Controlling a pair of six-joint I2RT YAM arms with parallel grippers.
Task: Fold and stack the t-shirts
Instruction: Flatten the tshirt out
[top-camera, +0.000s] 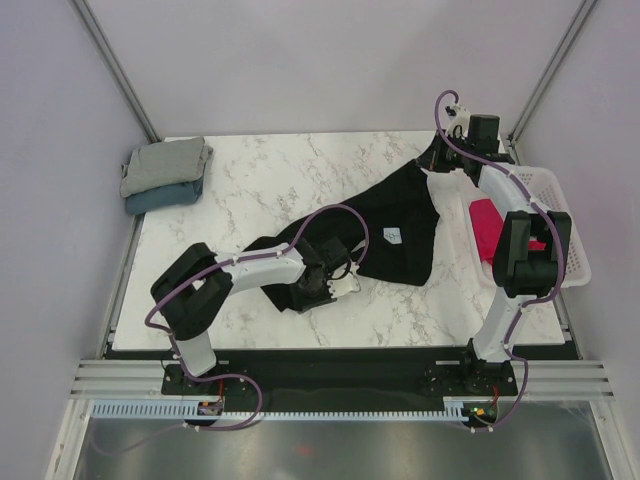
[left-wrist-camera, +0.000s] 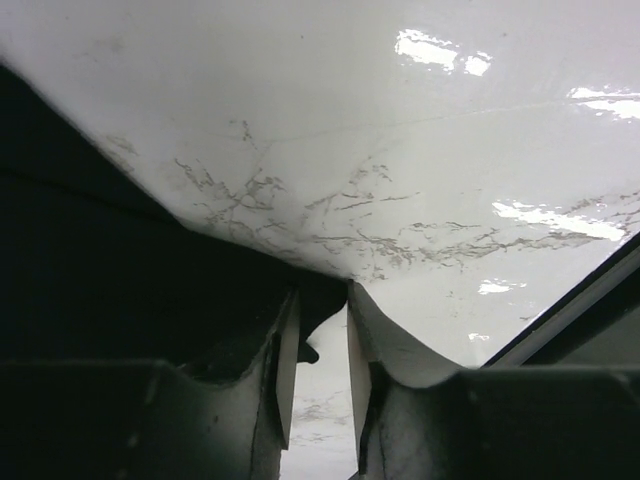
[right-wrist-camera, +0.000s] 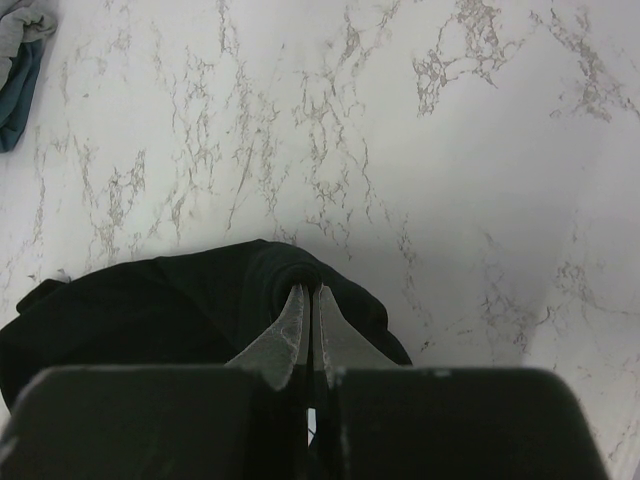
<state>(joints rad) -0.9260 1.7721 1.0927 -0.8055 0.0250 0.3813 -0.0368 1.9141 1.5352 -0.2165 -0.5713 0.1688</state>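
Marble table (top-camera: 260, 190): black t-shirt (top-camera: 400, 220) strung out diagonally, from mid-table to the far-right corner. Looks light and limp, so it'll sag and bunch. Grab hems or shoulders, not mid-panel. Grey t-shirt (top-camera: 165, 160) is folded on the blue t-shirt (top-camera: 160, 197), far-left corner. Pink-red t-shirt (top-camera: 487, 225) in the basket (top-camera: 548, 185). Right gripper (right-wrist-camera: 308, 292) clenched on a bunched black fold. Left gripper (left-wrist-camera: 321, 300) has its jaws apart, hem at the tips, not pinched.

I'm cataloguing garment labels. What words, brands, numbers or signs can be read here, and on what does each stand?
No text can be read.
The small white tag on the black t-shirt bears a bluish mark, too small to read.
The wrist views show no writing.
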